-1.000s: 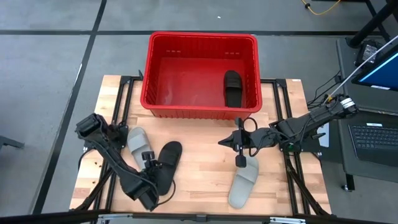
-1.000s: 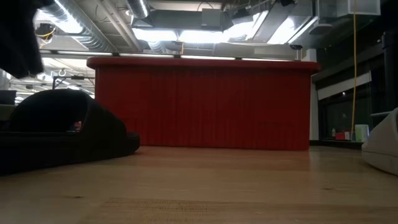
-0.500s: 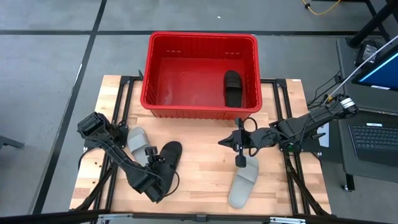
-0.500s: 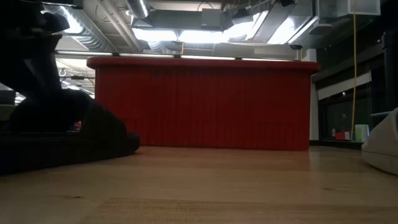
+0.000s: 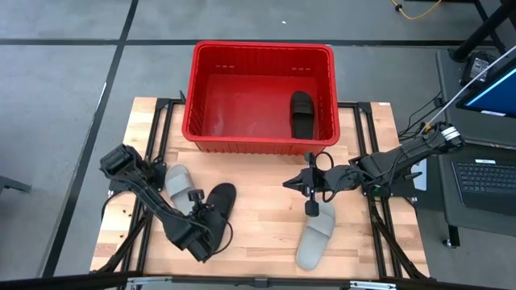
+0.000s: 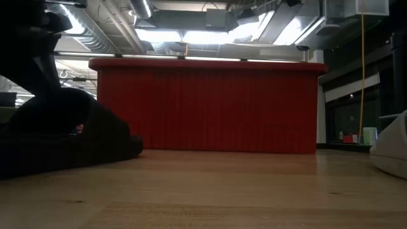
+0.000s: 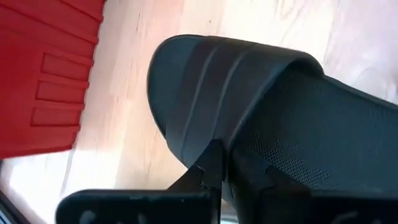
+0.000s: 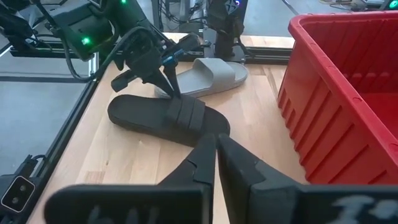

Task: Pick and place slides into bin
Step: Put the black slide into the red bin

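Observation:
A black slide (image 5: 219, 208) lies sole-down on the wooden table at the near left, also seen in the left wrist view (image 7: 292, 118) and the right wrist view (image 8: 163, 118). My left gripper (image 5: 203, 211) is shut on its strap. A light grey slide (image 5: 176, 182) lies just left of it, and another grey slide (image 5: 316, 234) lies near the table's right front. The red bin (image 5: 262, 46) stands at the far edge with a second black slide (image 5: 302, 113) inside, on its right. My right gripper (image 5: 288, 184) hangs shut above mid-table, holding nothing. My left gripper pinches the edge of the black slide's wide ribbed strap (image 7: 206, 135) between its two fingers (image 8: 171, 91). The fingers slant down onto it from the table's near side. The slide stays flat, its sole on the table.
The right arm reaches in from the table's right edge, just above the right-hand grey slide. A laptop (image 5: 484, 173) and cables sit beyond the right edge. Bare wood lies between the two arms, in front of the bin.
My left gripper has come down and gone a little toward the table's right edge, onto the black slide's strap, then kept still. The slide has not moved.

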Available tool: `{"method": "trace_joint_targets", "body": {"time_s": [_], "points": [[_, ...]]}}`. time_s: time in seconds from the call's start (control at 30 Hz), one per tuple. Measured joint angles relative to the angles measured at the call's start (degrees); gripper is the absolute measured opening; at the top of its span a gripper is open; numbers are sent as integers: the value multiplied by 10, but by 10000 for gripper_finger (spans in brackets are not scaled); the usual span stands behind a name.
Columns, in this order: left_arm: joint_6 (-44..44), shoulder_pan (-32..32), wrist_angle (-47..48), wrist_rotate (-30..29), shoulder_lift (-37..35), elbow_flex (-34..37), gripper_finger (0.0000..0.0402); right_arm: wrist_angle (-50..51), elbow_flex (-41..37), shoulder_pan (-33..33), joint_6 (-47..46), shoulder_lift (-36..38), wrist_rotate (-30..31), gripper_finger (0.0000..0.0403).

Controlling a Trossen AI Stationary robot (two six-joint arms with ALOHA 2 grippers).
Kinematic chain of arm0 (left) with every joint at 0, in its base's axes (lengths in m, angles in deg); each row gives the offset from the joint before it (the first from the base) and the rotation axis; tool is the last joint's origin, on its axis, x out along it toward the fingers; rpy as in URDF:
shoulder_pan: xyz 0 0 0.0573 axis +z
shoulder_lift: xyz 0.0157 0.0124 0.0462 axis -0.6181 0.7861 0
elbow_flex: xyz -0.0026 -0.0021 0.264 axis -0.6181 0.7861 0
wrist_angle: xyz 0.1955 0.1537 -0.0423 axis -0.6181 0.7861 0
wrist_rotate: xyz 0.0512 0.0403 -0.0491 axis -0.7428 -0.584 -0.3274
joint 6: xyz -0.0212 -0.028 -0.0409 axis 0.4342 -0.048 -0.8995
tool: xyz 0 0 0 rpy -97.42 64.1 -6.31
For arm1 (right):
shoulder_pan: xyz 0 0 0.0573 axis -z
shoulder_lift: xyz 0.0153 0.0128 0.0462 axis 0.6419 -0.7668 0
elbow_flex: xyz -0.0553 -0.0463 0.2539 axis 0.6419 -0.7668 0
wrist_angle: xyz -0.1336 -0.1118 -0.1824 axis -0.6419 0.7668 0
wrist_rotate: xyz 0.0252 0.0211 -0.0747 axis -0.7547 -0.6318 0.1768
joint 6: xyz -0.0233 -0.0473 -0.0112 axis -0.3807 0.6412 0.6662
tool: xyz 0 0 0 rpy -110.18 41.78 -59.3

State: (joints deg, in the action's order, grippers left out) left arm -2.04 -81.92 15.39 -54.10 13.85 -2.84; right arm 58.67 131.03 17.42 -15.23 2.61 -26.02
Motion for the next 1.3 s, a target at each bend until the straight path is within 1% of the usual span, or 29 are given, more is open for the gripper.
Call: {"method": "trace_joint_targets", "body": {"time_s": [0.07,0.2,0.37,0.43,0.53,0.7,0.87,0.97,1.13,1.2,1.3], "points": [[-13,0,0,-11,-10,0,10,0,0,0,-1,0,0,22],[-32,0,1,-14,-39,0,7,0,0,0,-4,0,0,23],[-38,0,4,-30,-83,-2,6,0,0,0,-15,0,0,23],[-38,0,3,-50,-98,-7,6,0,0,0,-15,0,0,23],[-28,0,4,-97,-123,-17,5,0,0,0,-16,0,0,23],[24,11,7,-146,-147,-39,4,-6,0,0,-16,0,0,23],[79,45,19,-154,-152,-75,4,-29,0,2,-16,0,0,23],[116,64,19,-170,-152,-103,4,-50,0,3,-15,0,0,23],[205,84,17,-218,-152,-155,4,-74,0,3,-10,0,0,23],[241,89,18,-245,-152,-176,4,-89,0,3,8,0,0,23],[275,99,19,-286,-152,-203,4,-137,0,3,38,0,0,23]]}}
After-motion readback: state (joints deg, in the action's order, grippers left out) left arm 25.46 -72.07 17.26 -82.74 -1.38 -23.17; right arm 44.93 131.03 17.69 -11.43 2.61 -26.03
